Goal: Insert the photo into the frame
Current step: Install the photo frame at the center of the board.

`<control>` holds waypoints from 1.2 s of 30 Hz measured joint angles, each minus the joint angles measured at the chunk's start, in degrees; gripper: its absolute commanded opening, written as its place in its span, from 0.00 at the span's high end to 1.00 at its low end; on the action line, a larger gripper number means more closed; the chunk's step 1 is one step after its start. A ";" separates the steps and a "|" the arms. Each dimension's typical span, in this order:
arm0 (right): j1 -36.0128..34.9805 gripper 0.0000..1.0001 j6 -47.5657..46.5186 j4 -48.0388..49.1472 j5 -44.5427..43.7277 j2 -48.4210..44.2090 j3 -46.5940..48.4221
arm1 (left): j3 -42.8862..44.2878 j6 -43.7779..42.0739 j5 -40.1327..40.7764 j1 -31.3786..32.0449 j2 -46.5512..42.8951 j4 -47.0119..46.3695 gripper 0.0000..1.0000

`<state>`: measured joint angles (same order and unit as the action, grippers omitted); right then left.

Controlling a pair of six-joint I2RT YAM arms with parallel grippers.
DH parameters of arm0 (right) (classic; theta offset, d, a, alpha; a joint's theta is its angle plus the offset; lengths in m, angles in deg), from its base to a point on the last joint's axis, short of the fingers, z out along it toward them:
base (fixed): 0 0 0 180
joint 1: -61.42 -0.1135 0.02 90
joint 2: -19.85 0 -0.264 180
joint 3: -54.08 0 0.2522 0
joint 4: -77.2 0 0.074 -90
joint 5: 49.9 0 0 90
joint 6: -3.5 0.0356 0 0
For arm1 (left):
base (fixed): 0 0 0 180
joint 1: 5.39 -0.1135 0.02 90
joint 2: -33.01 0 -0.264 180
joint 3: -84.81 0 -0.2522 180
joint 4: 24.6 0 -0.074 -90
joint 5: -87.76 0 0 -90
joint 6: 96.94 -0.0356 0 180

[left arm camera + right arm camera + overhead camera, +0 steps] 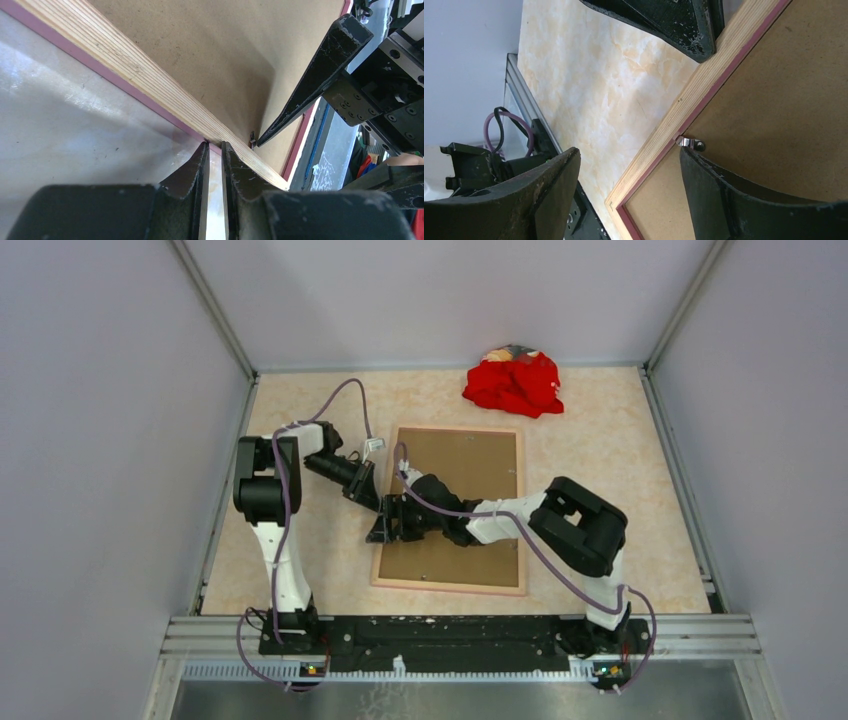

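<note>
The frame [448, 586] lies back-up on the bench [600, 460], its tan wood rails around a brown backing board [465, 465], and both hands meet at the same long rail, the one on the left arm's side. The left hand [214, 146] has its fingers drawn almost together, with only a thin slit between them. Their tips sit right at that rail, where its wood meets a narrow pink strip along its outer side. Whether they actually pinch the rail or only press against it cannot be told from these views. The right hand [629, 152] stands wide open just beside the left hand and holds nothing. It straddles the rail, with one finger [559, 190] out over the bare bench and the other finger [724, 200] over the backing board. A small metal tab [690, 144] sits on the inner lip of the rail, just off the tip of the finger over the board. Seen from the left wrist, that dark fingertip comes down to the board close by the left hand's own tips. Well beyond both hands, past the frame's far rail, a heap of red cloth [515, 383] lies near the back of the bench.
</note>
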<state>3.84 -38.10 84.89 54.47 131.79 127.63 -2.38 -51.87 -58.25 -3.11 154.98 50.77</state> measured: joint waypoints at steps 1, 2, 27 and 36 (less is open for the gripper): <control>0.00 0.27 -0.02 0.04 0.00 0.07 0.02 | 0.00 -0.02 -0.02 0.00 0.00 0.00 0.80; 0.00 0.27 0.00 0.04 0.02 0.15 0.13 | 0.00 -0.02 -0.02 0.00 0.00 0.00 0.80; 16.94 0.18 -4.02 -5.27 4.57 -11.98 -0.90 | 10.99 3.04 -1.92 -1.88 1.01 2.47 0.68; 21.77 0.22 -8.41 -9.57 7.37 0.74 10.51 | 13.00 7.82 -4.94 -1.64 7.91 -0.50 0.73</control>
<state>25.61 -46.51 75.31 61.83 132.53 138.14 10.62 -44.04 -63.19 -4.75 162.89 50.26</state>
